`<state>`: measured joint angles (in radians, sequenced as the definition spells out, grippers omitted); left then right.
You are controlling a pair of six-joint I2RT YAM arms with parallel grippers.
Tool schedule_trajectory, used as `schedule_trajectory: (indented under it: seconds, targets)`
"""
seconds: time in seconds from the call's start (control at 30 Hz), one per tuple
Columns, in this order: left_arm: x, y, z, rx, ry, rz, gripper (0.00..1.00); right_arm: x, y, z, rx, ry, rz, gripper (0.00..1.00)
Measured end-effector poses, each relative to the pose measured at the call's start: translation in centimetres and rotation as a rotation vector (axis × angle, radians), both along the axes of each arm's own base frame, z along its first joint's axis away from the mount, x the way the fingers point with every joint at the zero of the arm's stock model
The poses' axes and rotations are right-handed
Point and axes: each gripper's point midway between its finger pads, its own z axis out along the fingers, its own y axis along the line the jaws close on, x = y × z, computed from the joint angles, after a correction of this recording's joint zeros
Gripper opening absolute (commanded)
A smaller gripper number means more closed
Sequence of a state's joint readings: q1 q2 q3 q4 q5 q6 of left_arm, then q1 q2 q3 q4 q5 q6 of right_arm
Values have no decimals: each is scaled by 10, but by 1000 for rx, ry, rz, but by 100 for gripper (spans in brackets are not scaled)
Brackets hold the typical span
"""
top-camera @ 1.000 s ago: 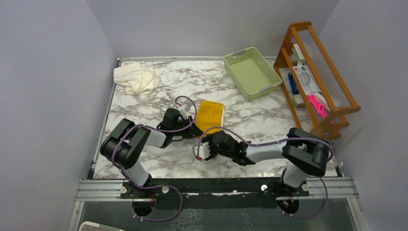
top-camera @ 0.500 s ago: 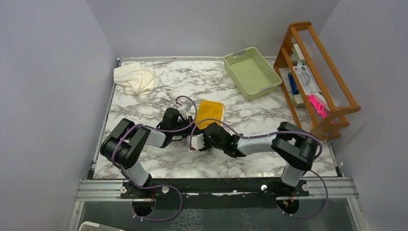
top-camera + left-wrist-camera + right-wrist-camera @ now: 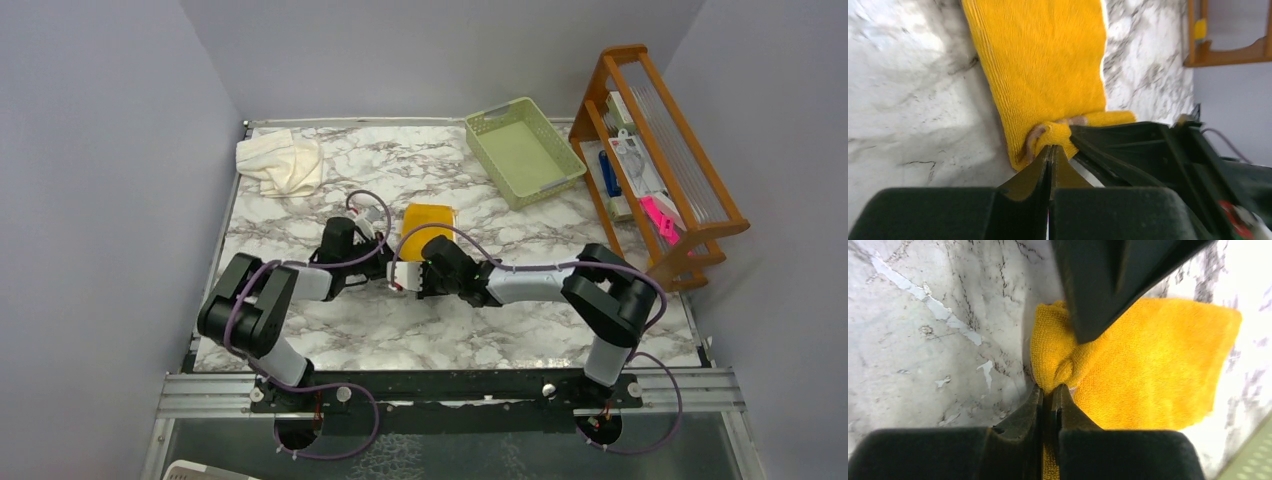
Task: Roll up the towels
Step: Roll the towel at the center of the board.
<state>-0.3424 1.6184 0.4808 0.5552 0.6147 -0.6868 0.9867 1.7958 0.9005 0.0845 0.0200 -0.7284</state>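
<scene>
Since a second ago our right gripper [image 3: 1048, 390] has slid forward to meet our left gripper [image 3: 1050, 150] and has closed. We now have only our right jaws pinched on the near, bunched edge of the mustard-yellow towel [image 3: 425, 222]. Its flat remainder lies just ahead of both fingertips on the marble table [image 3: 330, 335].

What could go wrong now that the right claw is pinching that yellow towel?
The right gripper pinches only a small fold at one edge of the yellow towel; it could slip out.
The two grippers sit close together, so they might bump.
The flat part may slide on the marble table instead of rolling.
</scene>
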Motion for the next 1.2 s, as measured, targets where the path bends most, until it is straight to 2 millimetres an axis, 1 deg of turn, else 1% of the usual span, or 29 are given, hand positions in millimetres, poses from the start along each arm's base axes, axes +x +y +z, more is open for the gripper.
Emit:
schedule_trajectory:
  seconds: [0.03, 0.13, 0.23, 0.3, 0.33, 0.37, 0.47, 0.53, 0.63, 0.77, 0.83, 0.9, 1.0, 1.07, 1.13, 1.2]
  targets:
    - [2, 3, 6, -11, 6, 22, 0, -1, -1, 1, 14, 32, -11, 1]
    - [12, 13, 35, -56, -21, 96, 1, -9, -2, 2, 59, 148, -64, 1]
    - [22, 24, 80, -117, -106, 169, 1, -18, 0, 4, 98, 268, -118, 1]
    - [23, 28, 102, -144, -154, 186, 1, -29, 5, 5, 129, 358, -143, 1]
    - [23, 28, 109, -153, -171, 186, 2, -36, 7, 7, 150, 413, -158, 1]
    - [23, 27, 112, -158, -176, 186, 1, -41, 7, 9, 169, 460, -171, 1]
    - [19, 28, 108, -152, -150, 187, 1, -52, 11, 24, 250, 581, -210, 1]
    - [15, 29, 103, -145, -129, 188, 2, -52, 11, 37, 313, 652, -240, 1]
    - [8, 30, 101, -144, -122, 185, 2, -42, 11, 52, 382, 748, -288, 1]
    - [-1, 30, 110, -159, -150, 168, 1, -28, 19, 65, 448, 899, -286, 1]
    - [-2, 30, 114, -166, -164, 158, 1, -24, 25, 64, 461, 991, -252, 1]
    - [-5, 29, 118, -173, -173, 144, 1, -23, 29, 55, 459, 1095, -228, 1]
    - [-8, 28, 118, -177, -173, 133, 1, -36, 28, 34, 431, 1257, -226, 1]
    - [-11, 28, 116, -179, -170, 128, 1, -48, 25, 28, 427, 1351, -232, 1]
    - [-13, 28, 113, -177, -162, 126, 1, -57, 22, 30, 444, 1429, -227, 1]
    - [-16, 29, 108, -174, -149, 125, 1, -61, 21, 36, 481, 1485, -206, 1]
